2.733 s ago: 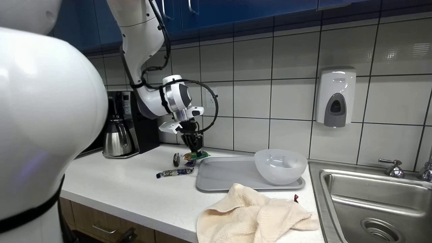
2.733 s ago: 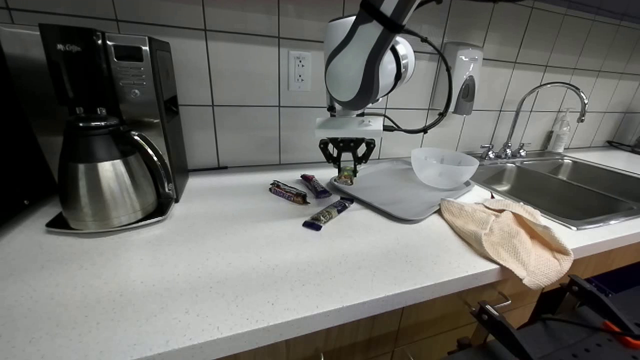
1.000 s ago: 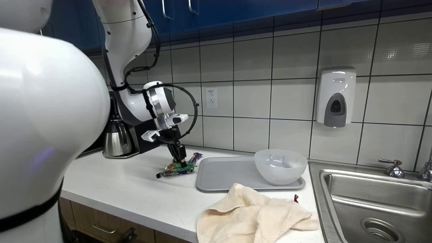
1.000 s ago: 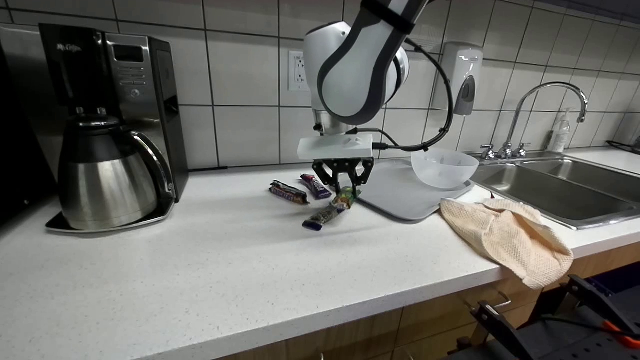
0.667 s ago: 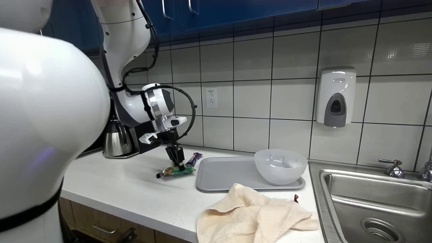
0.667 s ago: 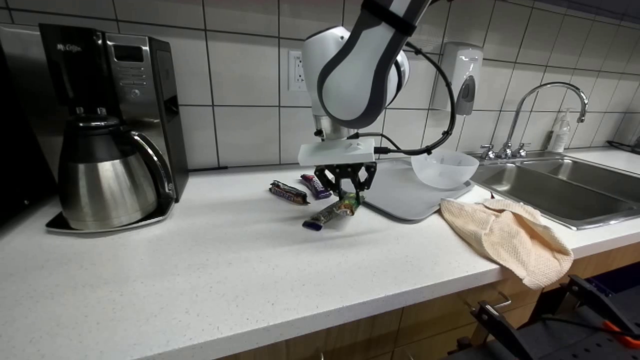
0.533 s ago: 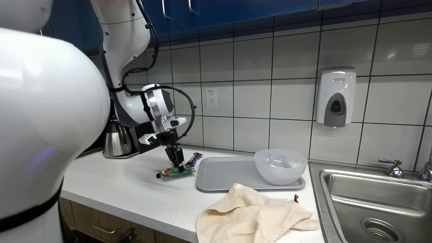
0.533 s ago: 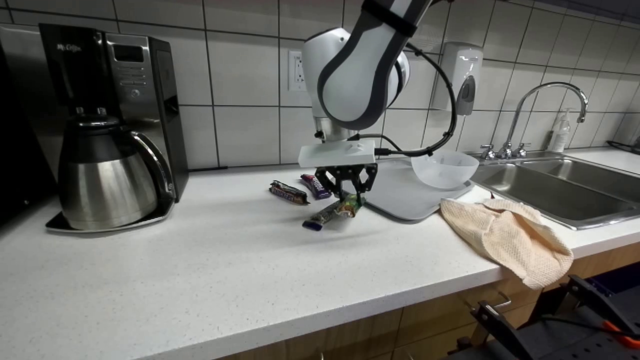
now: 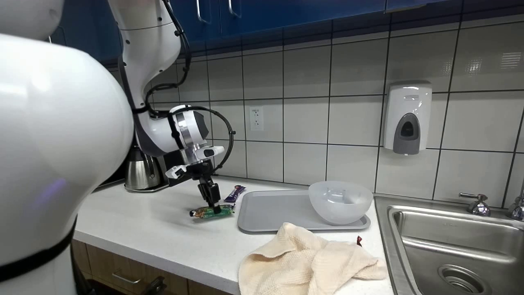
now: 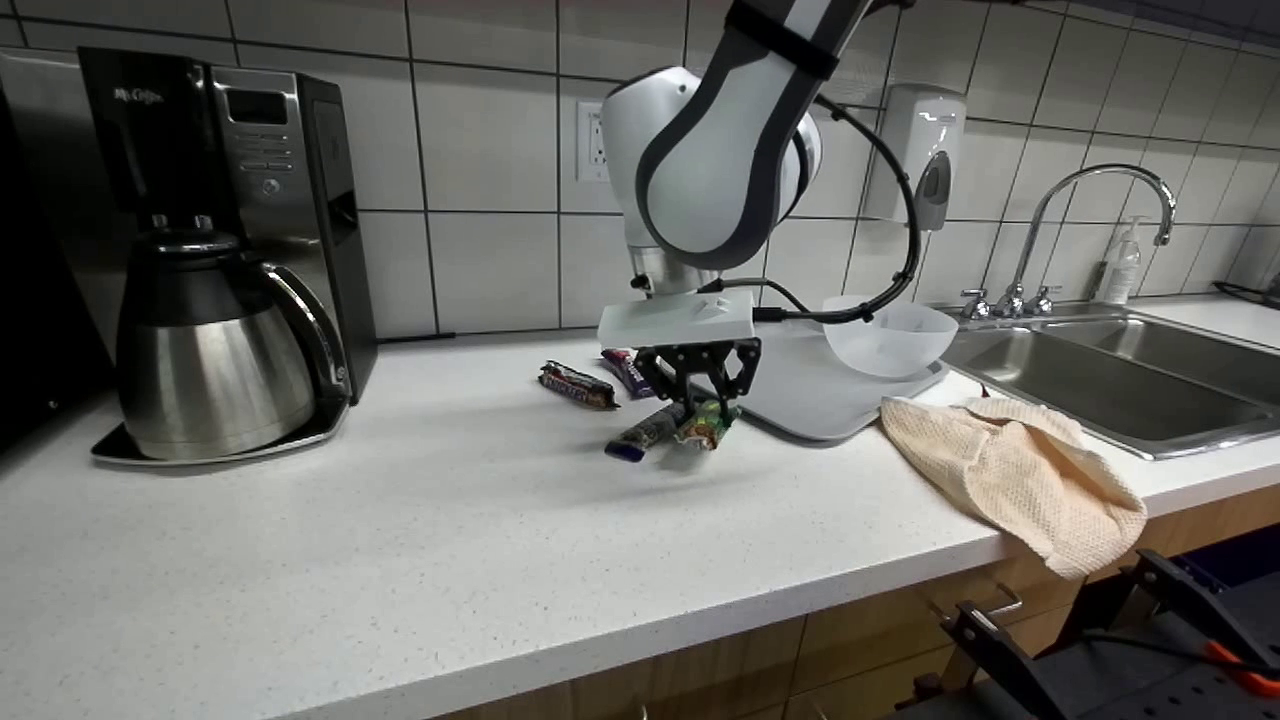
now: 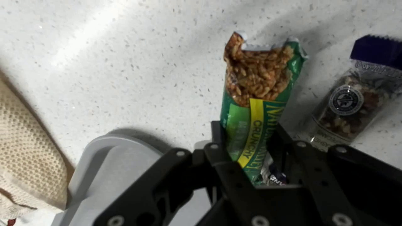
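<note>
The jaws hold the green granola bar (image 11: 255, 113) pinched between them by its long sides, its brown end jutting past their tips, just beside the nut bar (image 11: 350, 102).

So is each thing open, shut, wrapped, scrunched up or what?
Nature Valley Crunchy bar, wrapped, gripped
Tool, shut on that bar
Nut bar, wrapped
Purple bar, wrapped
Brown bar, wrapped
Gray tray, flat
Frosted bowl, upright on tray
Cream towel, crumpled
Carafe, lidded
Coffee maker, screen dark
Faucet, not running
</note>
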Controlling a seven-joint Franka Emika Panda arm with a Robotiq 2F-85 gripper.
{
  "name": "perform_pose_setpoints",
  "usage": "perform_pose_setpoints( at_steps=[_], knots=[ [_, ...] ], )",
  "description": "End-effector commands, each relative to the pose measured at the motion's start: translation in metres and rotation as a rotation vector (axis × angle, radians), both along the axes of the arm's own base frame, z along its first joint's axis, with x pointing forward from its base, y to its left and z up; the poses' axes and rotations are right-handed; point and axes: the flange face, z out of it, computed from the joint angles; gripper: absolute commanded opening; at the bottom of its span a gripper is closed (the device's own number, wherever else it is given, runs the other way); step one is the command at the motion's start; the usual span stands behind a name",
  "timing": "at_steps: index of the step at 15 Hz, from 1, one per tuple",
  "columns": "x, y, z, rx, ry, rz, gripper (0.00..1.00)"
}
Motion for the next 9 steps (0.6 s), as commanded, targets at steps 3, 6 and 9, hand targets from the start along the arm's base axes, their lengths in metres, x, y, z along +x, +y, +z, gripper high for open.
perform_pose_setpoints(
  at_steps=[3,6,9],
  knots=[
    [-0.0128,-0.0030,0.0034,-0.017,0.013,-0.030,0.14],
    [-0.0168,-0.0036,0.0001,-0.020,0.019,-0.039,0.14],
    [-0.0202,-0.0037,-0.0021,-0.021,0.025,-0.046,0.25]
  ],
)
